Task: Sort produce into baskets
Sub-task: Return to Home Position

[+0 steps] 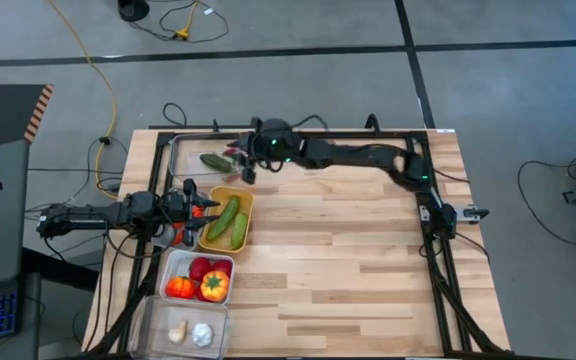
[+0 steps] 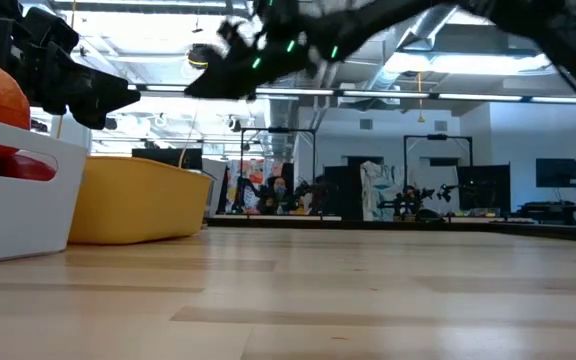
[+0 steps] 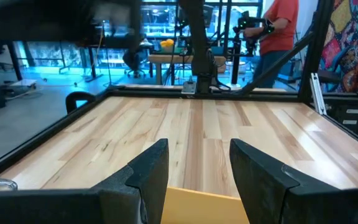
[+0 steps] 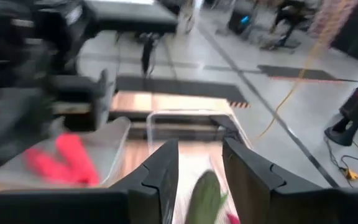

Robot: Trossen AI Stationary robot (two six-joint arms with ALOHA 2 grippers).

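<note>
A green cucumber point(image 1: 213, 160) and small red chillies point(image 1: 234, 152) lie in a clear basket point(image 1: 176, 160) at the table's far left. My right gripper point(image 1: 249, 168) hangs open over that basket's right end. In the right wrist view the cucumber point(image 4: 205, 194) shows between and below the fingers, apart from them. My left gripper point(image 1: 196, 212) is open and empty at the left rim of the yellow basket point(image 1: 246, 196), which holds two cucumbers point(image 1: 228, 220). The left wrist view shows that basket's rim point(image 3: 197, 205) between the fingers.
A white basket point(image 1: 173, 262) with tomatoes point(image 1: 200, 268) and an orange-yellow pepper point(image 1: 214, 287) stands near the yellow one. A clear basket point(image 1: 153, 320) with garlic point(image 1: 201, 334) is at the near edge. The table's middle and right are bare wood point(image 1: 348, 260). A person point(image 3: 278, 31) stands beyond the table.
</note>
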